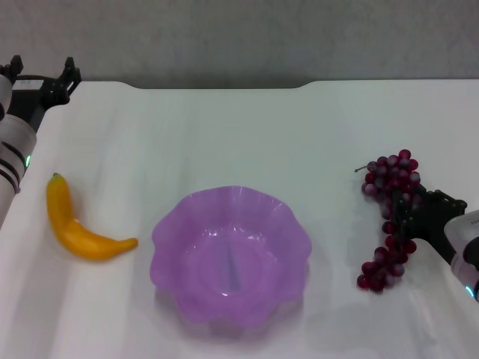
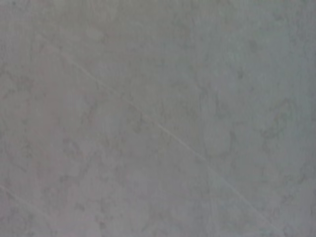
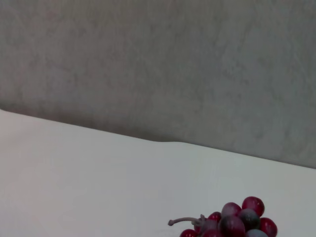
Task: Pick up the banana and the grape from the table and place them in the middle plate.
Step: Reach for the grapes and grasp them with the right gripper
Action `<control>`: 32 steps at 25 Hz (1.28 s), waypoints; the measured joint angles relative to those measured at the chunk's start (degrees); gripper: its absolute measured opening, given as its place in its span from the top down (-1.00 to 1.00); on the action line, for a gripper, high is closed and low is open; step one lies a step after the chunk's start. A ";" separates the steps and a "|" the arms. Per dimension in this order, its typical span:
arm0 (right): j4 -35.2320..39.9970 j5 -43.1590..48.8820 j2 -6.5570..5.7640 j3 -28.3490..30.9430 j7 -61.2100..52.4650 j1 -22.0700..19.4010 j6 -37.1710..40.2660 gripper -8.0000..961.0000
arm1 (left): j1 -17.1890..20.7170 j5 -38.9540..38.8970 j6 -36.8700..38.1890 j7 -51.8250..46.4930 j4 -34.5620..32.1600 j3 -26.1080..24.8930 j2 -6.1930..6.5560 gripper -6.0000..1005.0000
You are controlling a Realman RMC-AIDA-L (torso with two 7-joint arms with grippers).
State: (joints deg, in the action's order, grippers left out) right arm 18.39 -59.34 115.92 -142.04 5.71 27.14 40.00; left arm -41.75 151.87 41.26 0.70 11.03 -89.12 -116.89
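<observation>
The banana (image 1: pixel 78 228) lies on the white table (image 1: pixel 224 134), left of the purple plate (image 1: pixel 281 217), which holds nothing. The grape bunch (image 1: pixel 389 221) is held above the table right of the plate. Its top grapes and stem also show in the right wrist view (image 3: pixel 237 222). My right gripper (image 1: pixel 428 202) is closed on the bunch from the right side. Its left finger (image 1: pixel 406 213) overlaps the middle of the grapes. My left gripper (image 1: pixel 43 75) is open and empty at the table's far left corner, beyond the banana.
A grey wall (image 1: pixel 239 37) rises behind the table's far edge. The left wrist view shows only a grey surface (image 2: pixel 158 118). The right wrist view shows the tabletop (image 3: pixel 74 177) and the wall (image 3: pixel 158 64).
</observation>
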 joint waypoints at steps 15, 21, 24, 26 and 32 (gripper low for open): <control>1.25 -0.16 -0.09 2.10 4.98 -0.36 0.56 0.24 | 0.42 0.00 -0.05 0.00 -0.23 0.00 0.02 -0.80; 0.92 -0.16 -0.19 2.31 5.10 -0.35 1.12 0.28 | 0.62 0.00 -0.05 0.00 -0.06 0.00 0.09 -0.80; 0.75 -0.16 -0.15 2.32 5.11 -0.41 0.74 0.29 | 0.53 0.00 -0.02 0.00 -0.01 0.00 0.09 -0.80; 0.76 -0.16 -0.11 2.32 5.07 -0.46 0.72 0.29 | 0.51 0.00 0.04 0.00 0.03 0.00 0.09 -0.80; 1.73 0.22 -0.08 2.14 5.20 -0.46 1.99 0.30 | 0.65 0.00 -0.01 0.03 -0.10 0.00 0.09 -0.80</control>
State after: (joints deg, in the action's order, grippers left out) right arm 20.12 -59.12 115.84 -139.91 10.91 26.68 42.00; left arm -41.09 151.87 41.25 0.73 10.93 -89.12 -116.80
